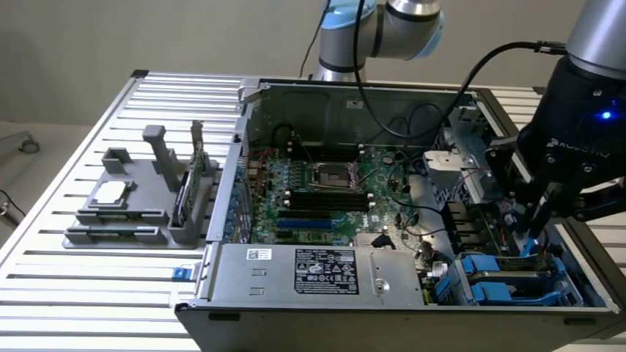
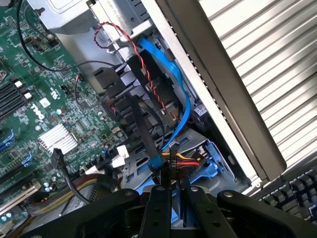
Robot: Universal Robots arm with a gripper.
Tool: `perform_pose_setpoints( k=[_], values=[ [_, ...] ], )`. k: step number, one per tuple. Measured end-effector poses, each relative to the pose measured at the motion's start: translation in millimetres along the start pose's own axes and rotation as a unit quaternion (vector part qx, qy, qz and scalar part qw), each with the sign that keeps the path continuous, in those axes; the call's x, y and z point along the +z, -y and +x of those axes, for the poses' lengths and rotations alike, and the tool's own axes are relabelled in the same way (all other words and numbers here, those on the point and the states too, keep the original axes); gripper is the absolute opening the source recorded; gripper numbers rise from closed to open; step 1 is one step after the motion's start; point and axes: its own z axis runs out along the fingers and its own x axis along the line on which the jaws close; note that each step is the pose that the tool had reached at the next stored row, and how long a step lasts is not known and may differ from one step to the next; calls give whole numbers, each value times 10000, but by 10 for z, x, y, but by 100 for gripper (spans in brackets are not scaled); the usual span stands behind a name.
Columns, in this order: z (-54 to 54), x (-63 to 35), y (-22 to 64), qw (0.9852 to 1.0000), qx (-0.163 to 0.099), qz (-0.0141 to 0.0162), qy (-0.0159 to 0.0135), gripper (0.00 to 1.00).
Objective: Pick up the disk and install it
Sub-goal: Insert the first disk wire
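My gripper (image 1: 533,229) hangs inside the open computer case (image 1: 245,132), over the drive bay at the exterior view's lower right. In the wrist view its two black fingers (image 2: 158,208) stand close together with only a thin dark gap between them. I cannot tell whether anything is pinched there. Just beyond the gripper (image 2: 172,192) lies the blue plastic carrier (image 2: 210,166) of the disk (image 1: 501,284), low in the bay. A black connector with red, yellow and orange wires (image 2: 184,158) and a blue cable (image 2: 171,84) lie over it, hiding the metal face.
The green motherboard (image 1: 323,191) fills the case's middle. The grey power-supply box (image 1: 313,273) with its sticker sits along the front wall. A grey fixture (image 1: 146,198) with parts stands on the slatted table (image 1: 59,301) at the exterior view's left. A keyboard (image 2: 297,188) lies outside the case wall.
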Motion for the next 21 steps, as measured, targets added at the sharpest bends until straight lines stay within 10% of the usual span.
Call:
perform_pose_setpoints(
  k=[21],
  values=[
    [-11, 61, 26, 9993, 366, 59, -16, 31]
  ],
)
